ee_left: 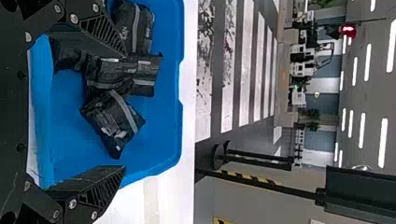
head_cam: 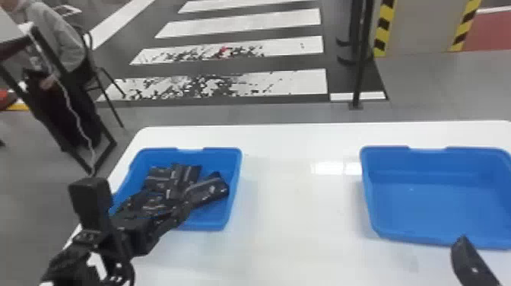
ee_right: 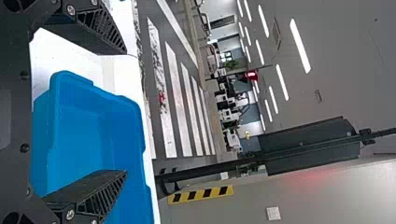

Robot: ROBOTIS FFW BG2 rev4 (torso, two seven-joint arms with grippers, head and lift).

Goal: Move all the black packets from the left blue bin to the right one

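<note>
Right, the black packets (head_cam: 207,191) were all bunched in the left blue bin (head_cam: 234,186) — at nine o'clock on the white table (head_cam: 296,213). They lay in an overlapping heap, one angled out toward the bin's three o'clock wall, with blue floor showing beside it. Over the bin's near part, coming in from seven o'clock, was the left gripper (head_cam: 159,208). Its two fingers stood wide apart, gripping nothing; in the left wrist view, packets showed in the space between them, though whether a fingertip touched one, I couldn't tell.

Across at three o'clock sat the right blue bin (head_cam: 437,235), well apart from the other. Just at its six o'clock edge was the right gripper (head_cam: 471,260), its fingers spread wide too — no packet in its grasp, by the right wrist view.

Beyond the table, white floor stripes (head_cam: 247,17) ran toward twelve o'clock, and a black post (head_cam: 361,64) stood at one o'clock, near yellow-and-black striped edging (head_cam: 383,26).
</note>
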